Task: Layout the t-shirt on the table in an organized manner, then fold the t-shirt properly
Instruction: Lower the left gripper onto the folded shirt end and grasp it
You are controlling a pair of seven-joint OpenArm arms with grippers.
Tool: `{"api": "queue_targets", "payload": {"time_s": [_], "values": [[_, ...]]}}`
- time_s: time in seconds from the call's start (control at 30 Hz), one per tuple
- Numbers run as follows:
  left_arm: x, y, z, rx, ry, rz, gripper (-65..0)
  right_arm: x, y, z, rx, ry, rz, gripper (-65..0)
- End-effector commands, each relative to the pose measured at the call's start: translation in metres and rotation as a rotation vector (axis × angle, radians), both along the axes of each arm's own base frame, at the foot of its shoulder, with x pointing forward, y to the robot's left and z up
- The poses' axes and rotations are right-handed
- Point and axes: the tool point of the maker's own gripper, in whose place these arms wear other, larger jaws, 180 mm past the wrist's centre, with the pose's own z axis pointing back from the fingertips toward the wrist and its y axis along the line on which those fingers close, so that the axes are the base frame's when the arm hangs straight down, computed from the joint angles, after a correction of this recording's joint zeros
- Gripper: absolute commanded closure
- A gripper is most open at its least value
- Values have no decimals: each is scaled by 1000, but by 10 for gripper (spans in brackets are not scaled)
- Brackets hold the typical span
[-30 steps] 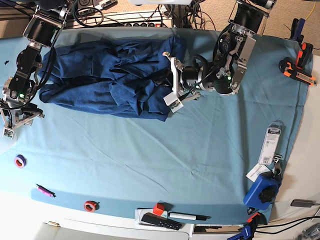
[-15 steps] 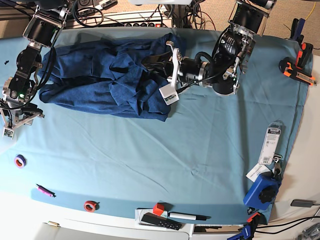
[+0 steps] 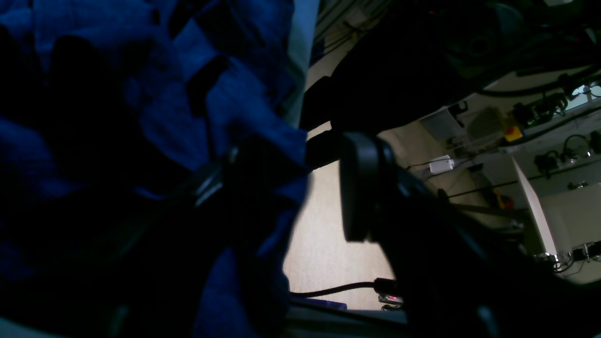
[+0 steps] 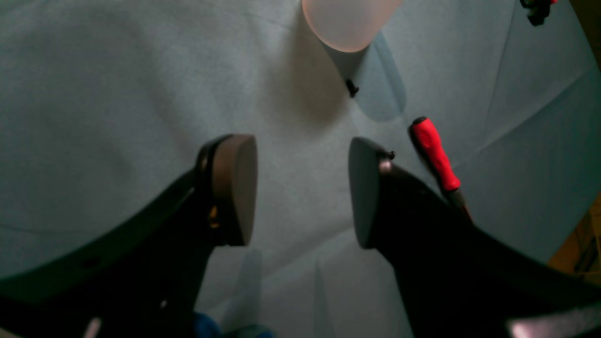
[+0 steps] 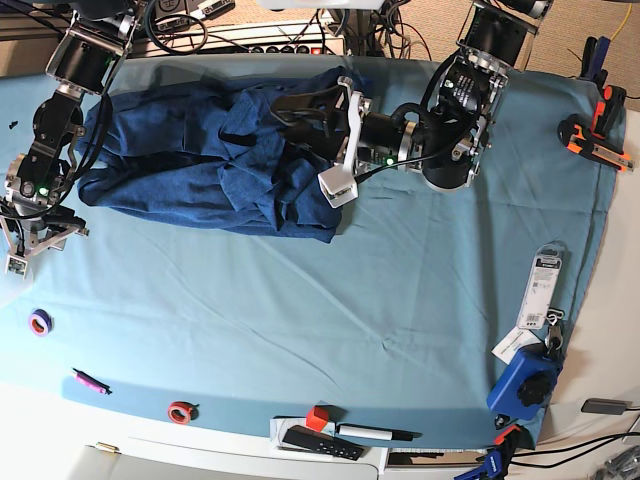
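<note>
The left arm's black fingers [image 5: 316, 148] stand apart over the dark blue knit t-shirt [image 5: 160, 190], bunched across the far side of the teal-covered bench [image 5: 250, 300]; the right arm's 2 fingers [image 4: 303, 192] are also apart. Pinch only the top layer near an edge, then draw it out flat, slowly.

Place: a robotics lab or workshop, as far as we can judge
Robot arms: we see two, the left arm [image 5: 465, 125] and the right arm [image 5: 65, 130], reaching over the cloth-covered table [image 5: 250, 330]
Clamps: we find an orange-black one [image 5: 597, 130] at the table's side
Tape rolls: we count two small ones, one blue-rimmed [image 5: 40, 322], one red [image 5: 183, 413]
Hand tool: our right wrist view shows a red-handled one [image 4: 436, 152]
Pens: we notice a black-and-white marker [image 5: 375, 433] by the near edge
Cables: we see black ones [image 5: 570, 452] beside the table
</note>
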Motion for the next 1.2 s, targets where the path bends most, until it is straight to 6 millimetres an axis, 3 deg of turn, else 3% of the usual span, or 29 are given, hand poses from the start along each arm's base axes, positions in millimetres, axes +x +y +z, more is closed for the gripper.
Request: {"api": "queue_targets", "payload": {"time_s": [0.0,0.33,0.5,0.6,0.77,0.97,1.17], "values": [[4,-3,15,-54,-23,5,-291,6,-9,21,-47,-45,-2,-310],[5,-3,15,-54,-25,7,-284,6,-9,22,-48,-45,-3,-310],[34,4,-16,120,-179,124,-139,6,-9,21,-48,-44,-3,-310],[51,12,-30,213,-232,201,-140,6,-9,21,-48,-44,-3,-310],[61,15,-34,247,-286,231,-134,6,-9,21,-47,-45,-3,-310],[70,21,-38,303,-335,231,-6,6,-9,21,-47,-43,-3,-310],[69,28,-50,372,-356,221,0,6,-9,21,-47,-44,-3,-310]]}}
